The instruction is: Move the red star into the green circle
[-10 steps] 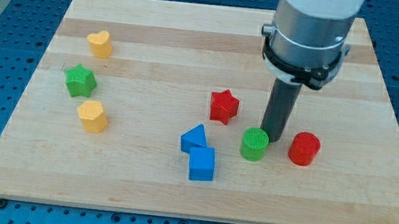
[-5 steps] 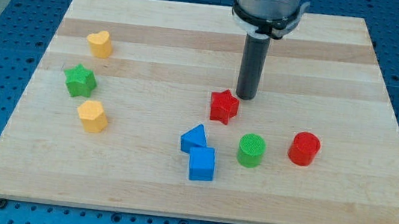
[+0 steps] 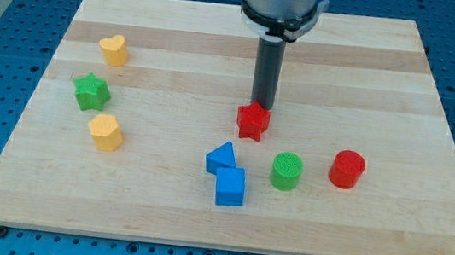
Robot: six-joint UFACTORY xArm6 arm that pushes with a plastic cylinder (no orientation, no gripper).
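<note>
The red star (image 3: pixel 252 121) lies near the middle of the wooden board (image 3: pixel 387 86). The green circle (image 3: pixel 287 170), a short ribbed cylinder, stands below and to the right of it, a small gap apart. My tip (image 3: pixel 262 106) rests right at the star's upper edge, touching it or nearly so. The rod rises straight up from there to the arm's grey collar at the view's top.
A red cylinder (image 3: pixel 346 169) stands right of the green circle. Two blue blocks (image 3: pixel 221 158) (image 3: pixel 230 186) lie lower left of the star. At the view's left are a yellow heart (image 3: pixel 114 48), a green star (image 3: pixel 91 91) and a yellow block (image 3: pixel 106 131).
My tip moved from beside the green circle up and left to the red star's upper edge. The star has shifted slightly left.
</note>
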